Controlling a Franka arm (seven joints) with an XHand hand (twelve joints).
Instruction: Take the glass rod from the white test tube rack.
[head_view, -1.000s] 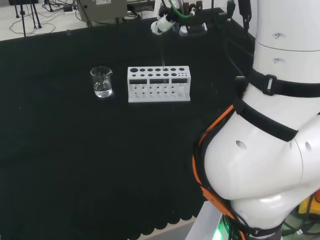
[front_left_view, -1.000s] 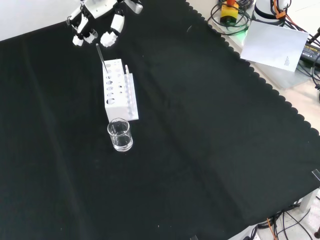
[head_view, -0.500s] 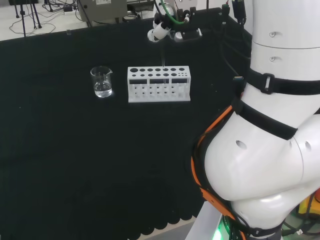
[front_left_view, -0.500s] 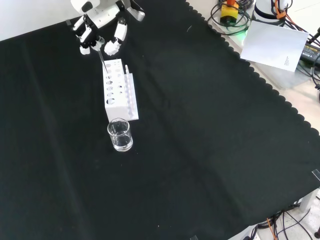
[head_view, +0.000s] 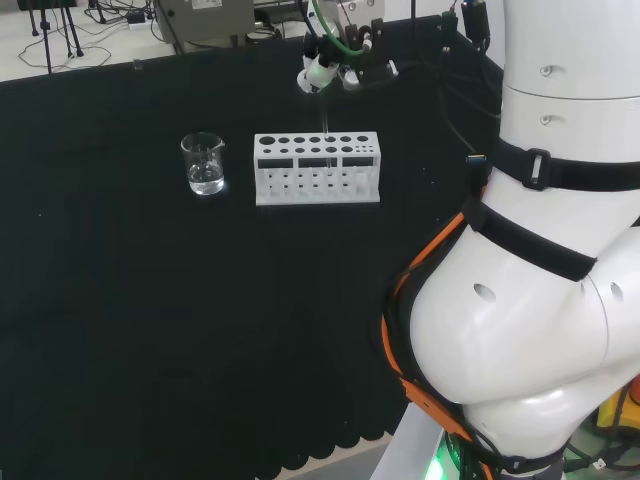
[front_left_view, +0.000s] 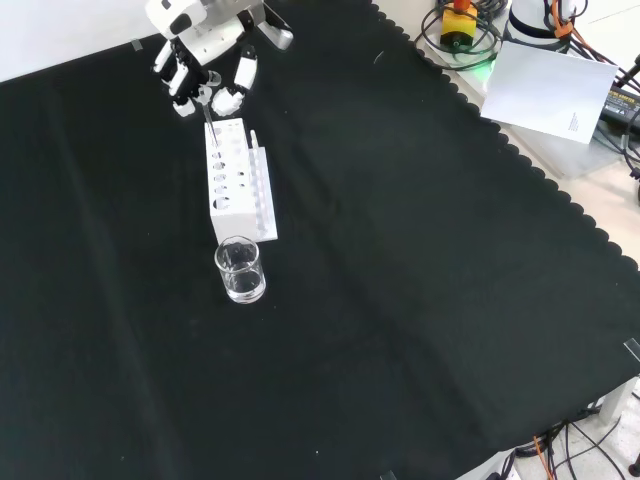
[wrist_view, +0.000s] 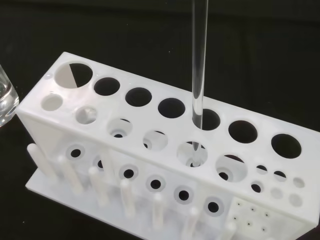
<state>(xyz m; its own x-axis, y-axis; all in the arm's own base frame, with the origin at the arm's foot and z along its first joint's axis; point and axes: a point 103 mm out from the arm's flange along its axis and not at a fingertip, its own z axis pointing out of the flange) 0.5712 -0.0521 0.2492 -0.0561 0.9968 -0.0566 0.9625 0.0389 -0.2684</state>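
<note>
in the front view we see, nearest to us at the lower middle-left of the frame, a clear beaker (front_left_view: 241, 270) standing upright on the black cloth (front_left_view: 420, 260), with a little clear liquid in it. just beyond it, toward the upper left, stands the white test tube rack (front_left_view: 234, 180), its long side running away from us. the glass rod (front_left_view: 207, 117) stands nearly upright in a hole near the rack's far end, its top rising above the rack. farthest off, at the top left of the frame, the hand (front_left_view: 205, 45) hangs over that end of the rack, its fingers (front_left_view: 238, 88) curled down on either side of the rod's top; we cannot tell whether they touch it.

in the head view the hand (head_view: 330, 62) sits at the upper middle, above the rack (head_view: 317, 168), with the beaker (head_view: 204, 163) to the rack's left.

in the wrist view the rod (wrist_view: 199, 65) drops through a hole in the rack's top plate (wrist_view: 170, 107).
</note>
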